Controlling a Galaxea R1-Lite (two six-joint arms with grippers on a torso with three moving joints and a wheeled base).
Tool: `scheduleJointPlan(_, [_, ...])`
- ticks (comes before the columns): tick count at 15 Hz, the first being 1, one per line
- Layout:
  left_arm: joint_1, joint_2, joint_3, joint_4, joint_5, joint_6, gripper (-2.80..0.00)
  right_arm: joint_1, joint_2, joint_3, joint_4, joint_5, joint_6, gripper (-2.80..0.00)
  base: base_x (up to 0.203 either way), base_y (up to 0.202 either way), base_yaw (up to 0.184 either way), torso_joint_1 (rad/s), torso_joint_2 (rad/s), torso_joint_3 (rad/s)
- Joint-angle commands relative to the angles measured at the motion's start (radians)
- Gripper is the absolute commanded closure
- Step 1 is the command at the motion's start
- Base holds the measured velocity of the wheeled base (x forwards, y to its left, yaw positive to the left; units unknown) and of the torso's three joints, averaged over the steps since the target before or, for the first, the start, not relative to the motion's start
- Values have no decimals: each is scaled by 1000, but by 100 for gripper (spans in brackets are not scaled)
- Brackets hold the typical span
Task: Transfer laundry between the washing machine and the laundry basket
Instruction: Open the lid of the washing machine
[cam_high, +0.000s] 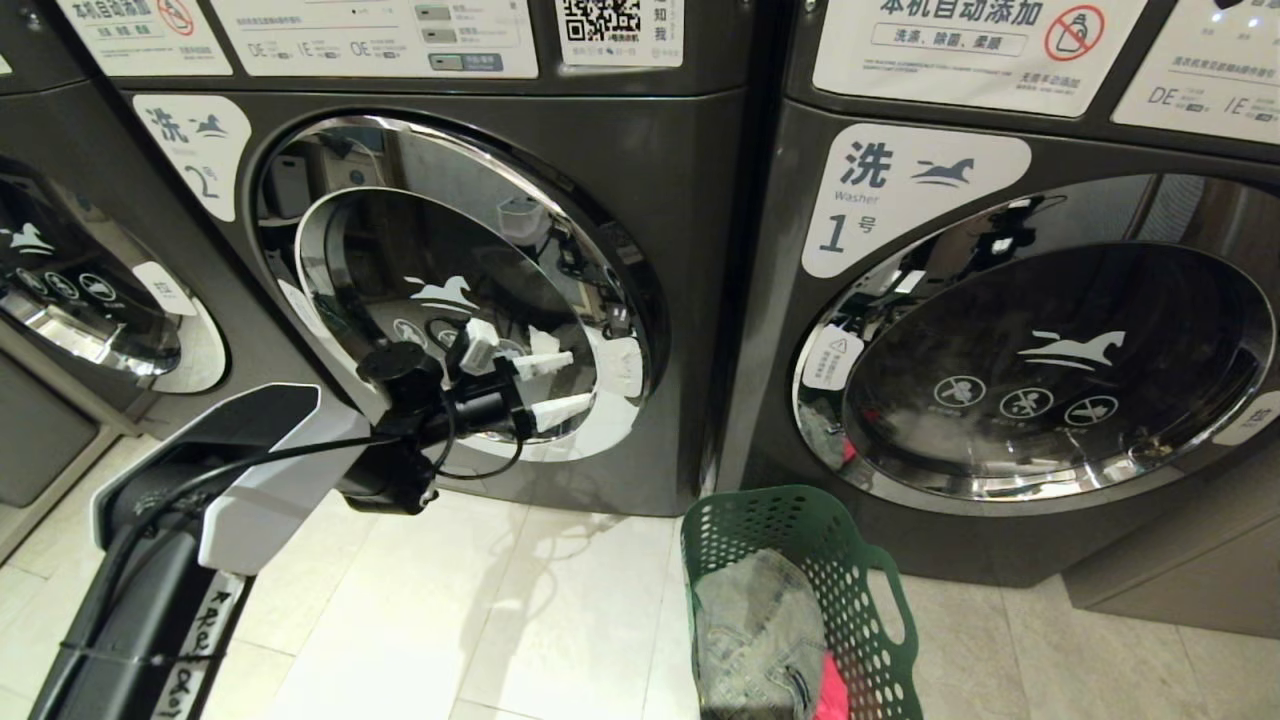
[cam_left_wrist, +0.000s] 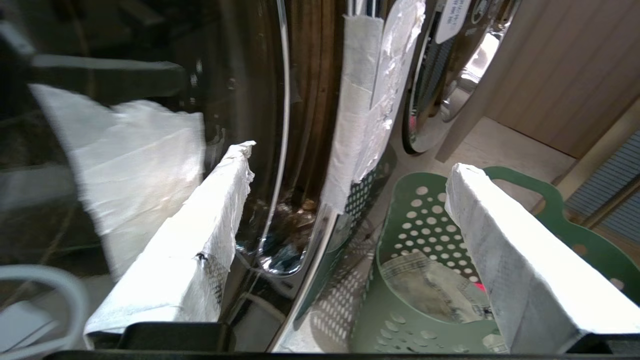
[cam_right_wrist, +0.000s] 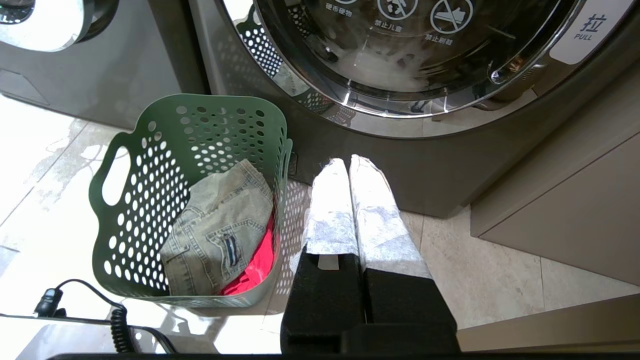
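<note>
Before the slightly open glass door of washing machine 2 (cam_high: 470, 290) I hold the left gripper (cam_high: 560, 385) spread wide, ready to catch its edge; right gripper (cam_right_wrist: 350, 167) rests pinched together beside the green laundry basket (cam_high: 870, 600) holding denim jeans (cam_right_wrist: 220, 225).

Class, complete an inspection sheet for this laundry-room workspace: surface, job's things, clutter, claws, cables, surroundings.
Surface: pale tiled floor.
Job's things: dark grey front-loading washing machine labelled 2, door ajar; dark green perforated plastic basket holding grey denim jeans over a red garment.
Clutter: nothing seen.
Claws: left claw open at the door; right claw shut above the floor.
Cables: black cable along the left arm.
Surroundings: alike machine labelled 1.
</note>
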Motion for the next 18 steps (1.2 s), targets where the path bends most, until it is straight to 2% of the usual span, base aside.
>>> scheduleJointPlan(1, [2,-31,22,-13,-4,-2,-280,0,2,0,0,0,-2,0,0,0,0,0,0,0])
scheduleJointPlan(4, [1,-136,156,-31,-1,-2,-280,0,2,0,0,0,-2,0,0,0,0,0,0,0])
scheduleJointPlan(6, [2,-266,296,-53,1,-1,-280,0,2,0,0,0,-1,0,0,0,0,0,0,0])
scheduleJointPlan(9, [14,-564,573,-66,29,4,-280,0,2,0,0,0,-2,0,0,0,0,0,0,0])
scheduleJointPlan(11, [65,-793,693,-56,97,3,-280,0,2,0,0,0,-2,0,0,0,0,0,0,0])
scheduleJointPlan(13, [205,-1048,750,-1,186,1,-280,0,2,0,0,0,-1,0,0,0,0,0,0,0])
scheduleJointPlan(14, [303,-1155,760,25,220,-2,-280,0,2,0,0,0,-1,0,0,0,0,0,0,0])
scheduleJointPlan(15, [433,-1261,756,48,257,-21,-280,0,2,0,0,0,-1,0,0,0,0,0,0,0])
scheduleJointPlan(16, [522,-1354,736,69,292,-61,-280,0,2,0,0,0,-2,0,0,0,0,0,0,0])
scheduleJointPlan(18, [627,-1496,644,144,345,-135,-280,0,2,0,0,0,-1,0,0,0,0,0,0,0])
